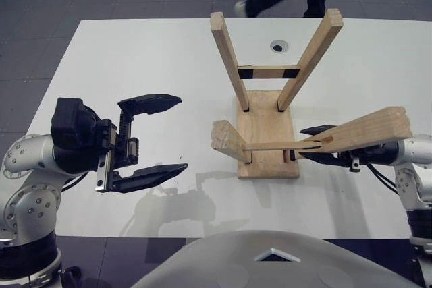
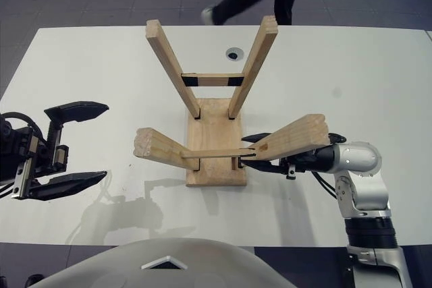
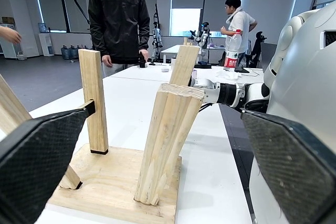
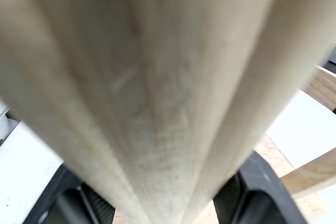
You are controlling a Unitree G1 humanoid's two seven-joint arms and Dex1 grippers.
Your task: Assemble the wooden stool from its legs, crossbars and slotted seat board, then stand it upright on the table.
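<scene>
Two near legs are leaning apart over the flat pale plywood seat board [image 1: 265, 123], which is lying on the white bench [image 1: 135, 52]. The far pair of upright wooden legs [image 1: 228, 59] and its black-ended crossbar [image 1: 268, 71] are already standing in the board's far slots. The right gripper [image 1: 322, 145] is clamping the near right pale wooden leg [image 1: 368, 130] close to its crossbar joint, and that leg's long axis is tilting outward toward the robot's right. A thin wooden crossbar [image 1: 273, 145] is linking it to the near left blocky wooden leg [image 1: 228, 141], which is leaning toward the robot's left. The left gripper [image 1: 180, 134] is hovering with its fingers spread wide, well apart from that leg, which is lying straight to its right. Judging by this, the left arm is the nearer one for steadying it.
</scene>
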